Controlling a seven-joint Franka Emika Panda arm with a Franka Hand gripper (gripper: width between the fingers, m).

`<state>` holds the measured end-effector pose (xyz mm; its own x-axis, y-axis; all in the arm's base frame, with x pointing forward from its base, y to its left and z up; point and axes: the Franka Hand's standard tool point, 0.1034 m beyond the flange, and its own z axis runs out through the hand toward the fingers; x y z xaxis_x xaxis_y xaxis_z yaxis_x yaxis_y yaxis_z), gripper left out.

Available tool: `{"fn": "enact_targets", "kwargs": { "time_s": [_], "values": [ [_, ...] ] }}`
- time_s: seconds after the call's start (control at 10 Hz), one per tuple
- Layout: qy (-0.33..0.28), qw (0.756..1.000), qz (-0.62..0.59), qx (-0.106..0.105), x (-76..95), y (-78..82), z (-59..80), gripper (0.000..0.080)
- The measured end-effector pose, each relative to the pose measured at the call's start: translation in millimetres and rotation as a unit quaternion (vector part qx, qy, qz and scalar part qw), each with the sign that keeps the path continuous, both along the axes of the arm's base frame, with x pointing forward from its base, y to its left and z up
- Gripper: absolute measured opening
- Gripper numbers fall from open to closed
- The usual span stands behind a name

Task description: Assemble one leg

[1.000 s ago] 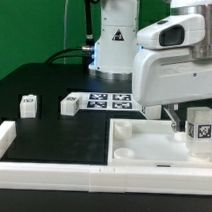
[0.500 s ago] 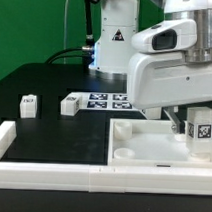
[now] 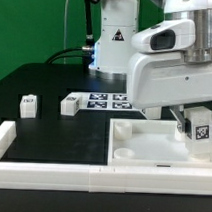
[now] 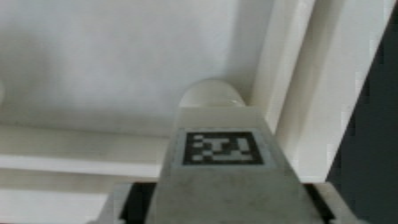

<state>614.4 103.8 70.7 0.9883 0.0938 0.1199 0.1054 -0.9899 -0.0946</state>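
The gripper (image 3: 196,122) is closed on the leg (image 3: 202,129), its fingers clamped against 2 opposite sides, with the tag facing outward. The leg stands tilted slightly, its long axis pointing down into the white panel (image 3: 142,146), in the panel's corner socket on the exterior view's right. The coming move turns on that vertical relation: the leg's lower end lies directly below the gripper, already set in the panel's corner socket, so seating it appears to call for turning the leg to screw it in.

The wrist view looks down along the leg (image 4: 222,150). Its tag sits in the foreground, and the rounded shape at its far end is the panel's corner socket, just beside the raised edge. This shows sideways alignment that the exterior view hides behind the arm. The target recess itself is partly covered by the leg.

Only the exterior view shows 3 spare legs (image 3: 29,106) (image 3: 69,104) well apart on the black table, the marker board (image 3: 109,99), and the white rim bar (image 3: 41,172) in front.
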Motion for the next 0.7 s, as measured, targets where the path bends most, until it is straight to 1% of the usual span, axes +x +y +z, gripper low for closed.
{"fn": "enact_targets", "kwargs": {
  "time_s": [0.1,0.2,0.3,0.4,0.5,0.7],
  "values": [
    [0.008,0.998,-0.069,0.010,-0.7,1.2,-0.4,0.0290],
    [0.015,0.986,-0.165,0.023,-1.5,4.8,-0.5,0.0290],
    [0.017,0.976,-0.217,0.028,-2.2,10.6,-0.6,0.0290],
    [0.026,0.956,-0.290,0.037,-2.3,10.6,-0.8,0.0290],
    [0.034,0.928,-0.369,0.044,-2.7,11.7,-1.0,0.0291],
    [0.048,0.863,-0.500,0.053,-2.5,14.5,-1.5,0.0291]
  ]
}}
